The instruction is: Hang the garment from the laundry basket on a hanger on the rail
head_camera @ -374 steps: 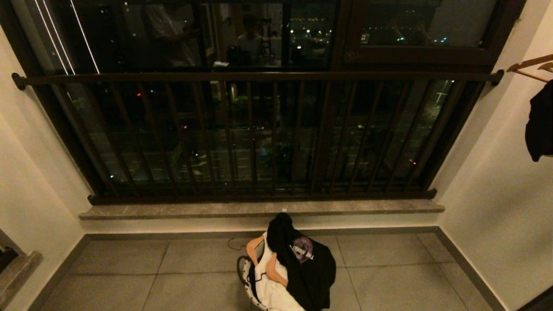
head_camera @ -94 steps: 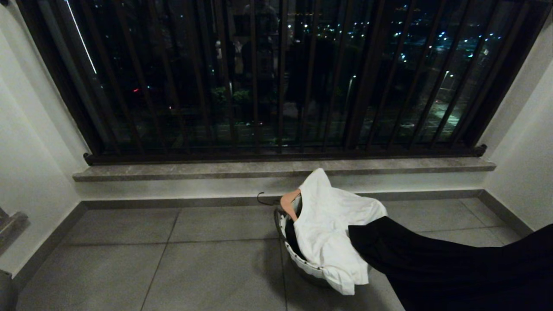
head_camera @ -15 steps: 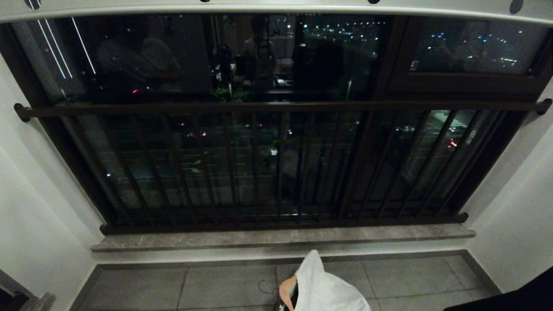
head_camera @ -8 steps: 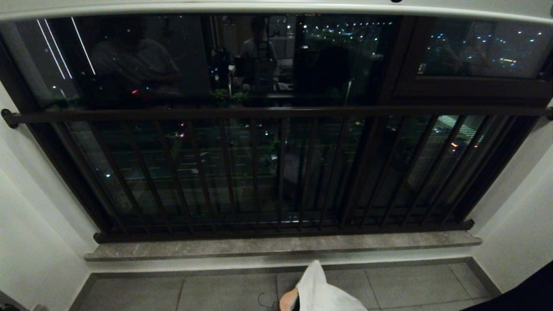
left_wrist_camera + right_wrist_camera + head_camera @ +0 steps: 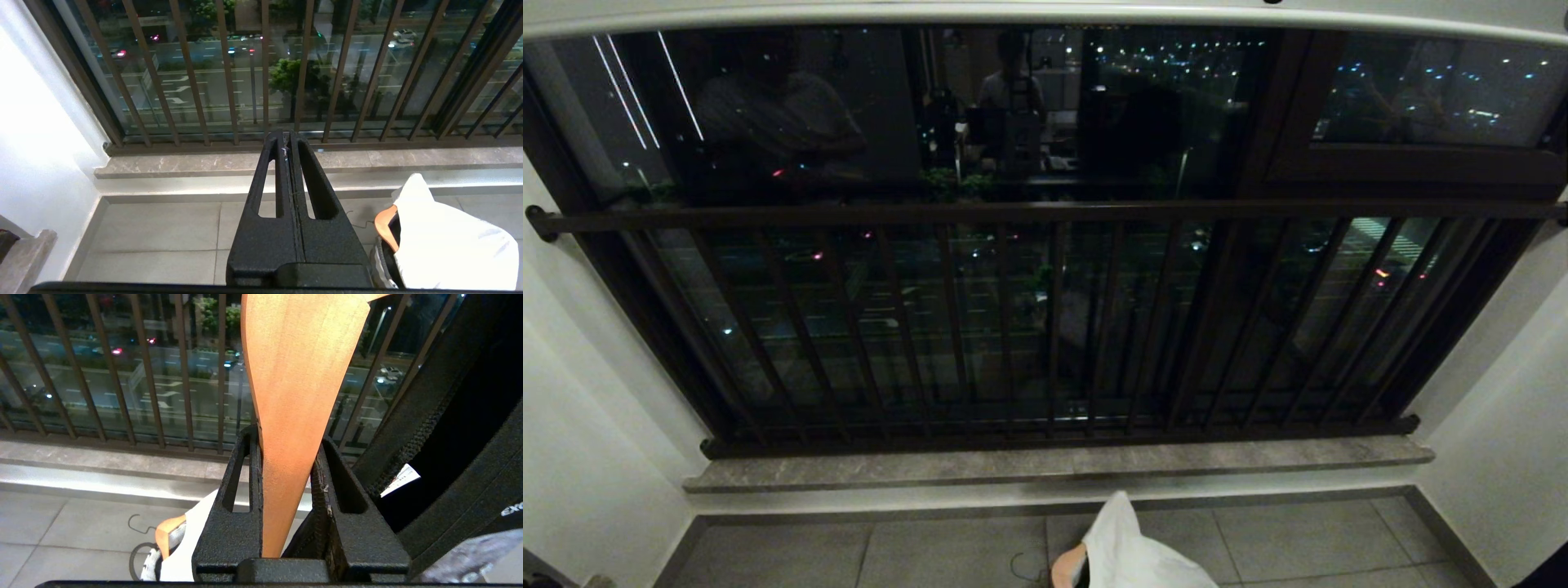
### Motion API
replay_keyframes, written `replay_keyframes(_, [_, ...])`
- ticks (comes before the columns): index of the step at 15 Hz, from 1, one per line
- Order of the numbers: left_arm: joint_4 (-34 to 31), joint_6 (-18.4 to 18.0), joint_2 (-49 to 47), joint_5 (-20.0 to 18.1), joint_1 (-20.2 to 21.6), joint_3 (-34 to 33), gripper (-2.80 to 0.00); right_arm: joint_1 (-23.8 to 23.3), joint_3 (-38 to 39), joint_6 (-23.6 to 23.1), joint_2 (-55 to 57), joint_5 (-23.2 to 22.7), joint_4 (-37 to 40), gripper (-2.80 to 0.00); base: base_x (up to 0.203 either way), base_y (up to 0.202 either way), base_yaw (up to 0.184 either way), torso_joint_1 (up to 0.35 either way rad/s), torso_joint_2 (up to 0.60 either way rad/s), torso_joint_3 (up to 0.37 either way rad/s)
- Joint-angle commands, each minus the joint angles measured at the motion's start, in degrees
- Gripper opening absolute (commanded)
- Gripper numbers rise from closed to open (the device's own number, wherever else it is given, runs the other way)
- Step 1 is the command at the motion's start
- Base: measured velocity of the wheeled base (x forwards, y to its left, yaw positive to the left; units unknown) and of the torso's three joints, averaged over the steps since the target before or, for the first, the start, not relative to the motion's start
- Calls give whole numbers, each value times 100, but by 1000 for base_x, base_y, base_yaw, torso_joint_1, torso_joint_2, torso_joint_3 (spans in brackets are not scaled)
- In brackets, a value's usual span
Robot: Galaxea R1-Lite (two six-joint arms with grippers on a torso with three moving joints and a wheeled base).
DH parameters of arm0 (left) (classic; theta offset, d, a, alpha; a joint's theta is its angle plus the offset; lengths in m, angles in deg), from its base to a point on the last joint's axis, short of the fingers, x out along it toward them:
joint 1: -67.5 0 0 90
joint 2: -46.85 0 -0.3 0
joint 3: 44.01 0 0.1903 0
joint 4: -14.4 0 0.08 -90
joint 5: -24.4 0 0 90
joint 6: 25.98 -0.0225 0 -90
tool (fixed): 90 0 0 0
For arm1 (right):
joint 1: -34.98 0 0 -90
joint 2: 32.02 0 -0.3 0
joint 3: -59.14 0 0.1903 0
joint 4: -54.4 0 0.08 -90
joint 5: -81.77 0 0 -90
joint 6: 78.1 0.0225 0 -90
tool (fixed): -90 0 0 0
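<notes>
My right gripper [image 5: 286, 437] is shut on the broad end of a wooden hanger [image 5: 294, 375]. A black garment [image 5: 482, 428] with a white label and a print hangs on that hanger beside the gripper. Only a dark corner of the garment [image 5: 1547, 574] shows in the head view. The laundry basket [image 5: 378, 265] stands on the floor below, holding a white garment [image 5: 445, 241] on a second wooden hanger [image 5: 386, 222]. My left gripper [image 5: 288, 136] is shut and empty, left of the basket. The pale rail [image 5: 1045, 15] runs across the top above the window.
A dark guard handrail [image 5: 1045, 212] with vertical bars [image 5: 1054, 327] fronts the window. A grey stone sill [image 5: 1054, 465] lies beneath it, then a tiled floor [image 5: 866, 555]. White walls [image 5: 596, 425] close both sides. People are reflected in the glass [image 5: 1013, 82].
The black garment at the bottom right has slid almost out of the head view.
</notes>
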Motion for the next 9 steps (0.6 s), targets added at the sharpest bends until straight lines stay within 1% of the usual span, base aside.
replay_keyframes(1, [0,4,-5,0,0,-1,-280,0,0,-5,9,-5,-5,-280,0,0,0,0,0,0])
replay_keyframes(7, [0,4,-5,0,0,-1,-280,0,0,-5,9,-5,-5,-280,0,0,0,0,0,0])
replay_keyframes(8, [0,4,-5,0,9,-1,-280,-7,-88,103,79,-181,34,-280,0,0,0,0,0,0])
replay_keyframes(9, [0,4,-4,8,1,-1,-280,-16,-389,245,320,-680,82,-280,0,0,0,0,0,0])
